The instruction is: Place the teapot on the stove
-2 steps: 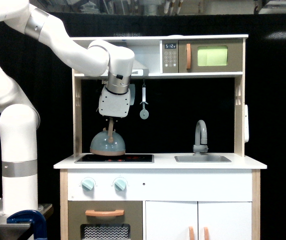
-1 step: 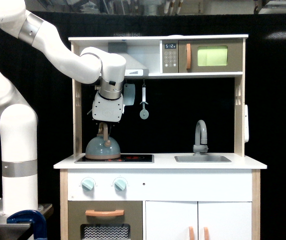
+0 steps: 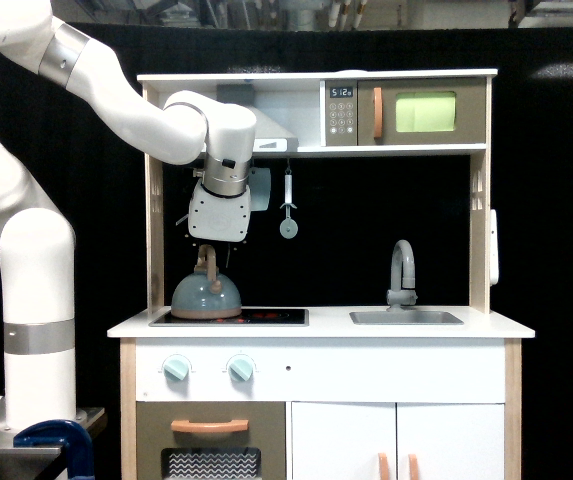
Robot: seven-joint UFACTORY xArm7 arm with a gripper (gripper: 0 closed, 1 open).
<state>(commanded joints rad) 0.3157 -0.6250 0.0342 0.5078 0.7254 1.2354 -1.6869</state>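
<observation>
Teapot: sitting upright on the stove, over the panel's end toward the exterior view's left; its tan base rim is resting on the black surface and its wooden handle is arching straight up.

Stove: lying flat in the white counter, with red burner markings showing to the 3 o'clock side of the teapot.

Gripper: hanging directly at 12 o'clock above the teapot, pointing down, its tip meeting the top of the handle.

Jaws: they are opening, not clamping the handle; a finger is standing apart beside the handle.

Arm: reaching in from the exterior view's upper left, passing in front of the kitchen's side post.

Sink: sitting at 3 o'clock from the stove, well apart from the teapot, with the grey faucet standing at its back edge.

Utensil: hanging from the shelf at roughly 1 o'clock from the teapot.

Microwave: occupying the upper shelf, toward the exterior view's right.

Knobs: two are sitting on the front panel at 6 o'clock below the stove.
</observation>
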